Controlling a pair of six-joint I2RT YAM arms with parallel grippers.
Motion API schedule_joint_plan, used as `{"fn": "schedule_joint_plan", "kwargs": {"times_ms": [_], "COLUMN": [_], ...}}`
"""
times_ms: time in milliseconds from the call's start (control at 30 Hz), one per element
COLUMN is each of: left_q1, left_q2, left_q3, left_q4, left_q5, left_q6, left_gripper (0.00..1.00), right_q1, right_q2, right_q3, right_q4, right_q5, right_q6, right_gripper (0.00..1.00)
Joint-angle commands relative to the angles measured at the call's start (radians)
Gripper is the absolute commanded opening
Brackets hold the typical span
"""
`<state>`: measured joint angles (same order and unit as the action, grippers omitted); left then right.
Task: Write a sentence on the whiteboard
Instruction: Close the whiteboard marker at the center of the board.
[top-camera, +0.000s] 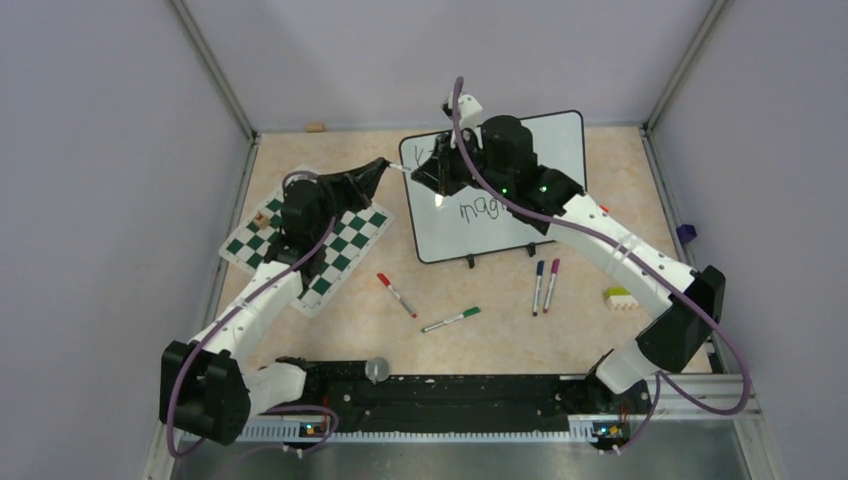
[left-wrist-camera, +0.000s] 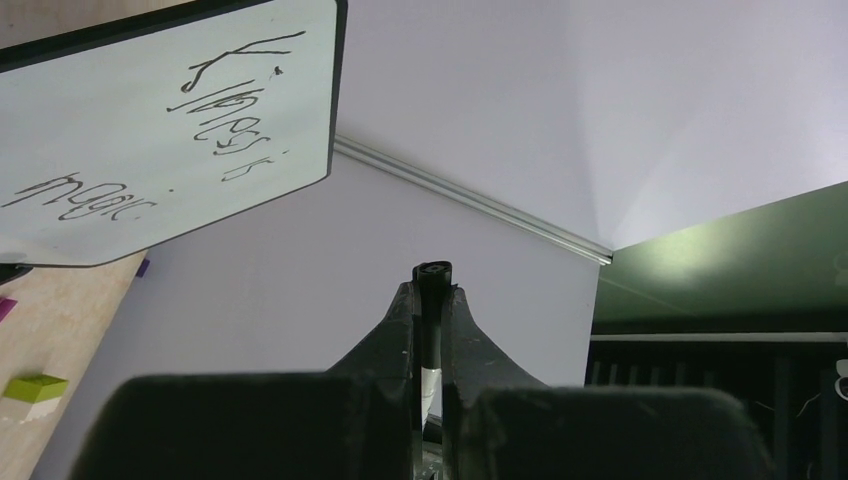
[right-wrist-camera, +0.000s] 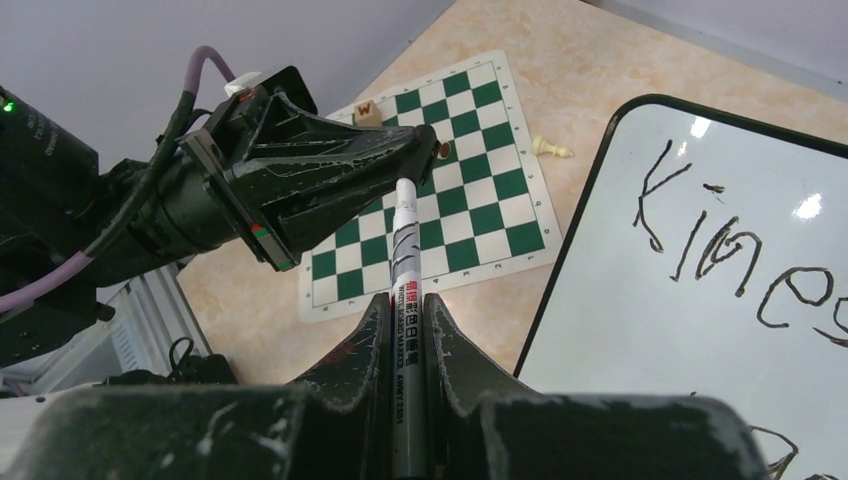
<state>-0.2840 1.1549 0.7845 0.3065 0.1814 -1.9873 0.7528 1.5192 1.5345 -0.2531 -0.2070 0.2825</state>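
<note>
The tan surface (top-camera: 500, 350) carries everything; no box, tray or bin shows on it, so nothing sits inside anything, and the loose things lie bare.

The whiteboard (top-camera: 558, 145) stands tilted on its small feet at the far right of centre; the sentence (left-wrist-camera: 230, 110) is on it in two lines, roughly "Kindess is" above "magic", so the writing looks done. To its left lies the checkered chess mat (top-camera: 350, 240).

The right pincer (right-wrist-camera: 405, 310) hangs over the board's left part, clenched on a black marker (right-wrist-camera: 405, 230). The left pincer (left-wrist-camera: 432, 290) reaches in over the mat, clamped on what looks like the marker's black cap (left-wrist-camera: 433, 272). The marker's far end meets the left pincer's tips just beside the board's left edge; whether the nib sits in the cap I cannot tell.

Capping seems to be the step in hand, and it could go wrong in these ways:
- a slight misalignment would send the nib onto the cap's rim or the fingers;
- a hard push could slide the marker back through its grip;
- the right arm, so close above the board, could knock it over or smear the ink.

Nearer lie four spare markers, red (top-camera: 397, 295), green (top-camera: 450, 319), blue (top-camera: 539, 287) and purple (top-camera: 551, 285); a small yellow-green and white block (top-camera: 620, 298) sits to their right.
</note>
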Motion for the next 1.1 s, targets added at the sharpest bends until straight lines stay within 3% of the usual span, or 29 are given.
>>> {"fn": "schedule_joint_plan", "kwargs": {"times_ms": [0, 367, 733, 1067], "left_q1": [-0.018, -0.100, -0.200, -0.244], "left_q2": [0.010, 0.089, -0.005, -0.081], "left_q3": [0.057, 0.138, 0.132, 0.083], "left_q4": [0.038, 0.050, -0.058, -0.098], "left_q5": [0.016, -0.049, -0.048, -0.026], "left_q6": [0.016, 0.098, 0.160, 0.180], "left_gripper": [0.00, 0.00, 0.00, 0.00], "right_q1": [0.012, 0.080, 0.088, 0.097], "right_q2": [0.048, 0.175, 0.271, 0.232], "right_q3": [0.093, 0.211, 0.292, 0.223], "right_q4": [-0.021, -0.090, -0.141, -0.141], "right_q5": [0.123, 0.353, 0.254, 0.192], "right_q6": [0.014, 0.039, 0.093, 0.127], "right_gripper": [0.00, 0.00, 0.00, 0.00]}}
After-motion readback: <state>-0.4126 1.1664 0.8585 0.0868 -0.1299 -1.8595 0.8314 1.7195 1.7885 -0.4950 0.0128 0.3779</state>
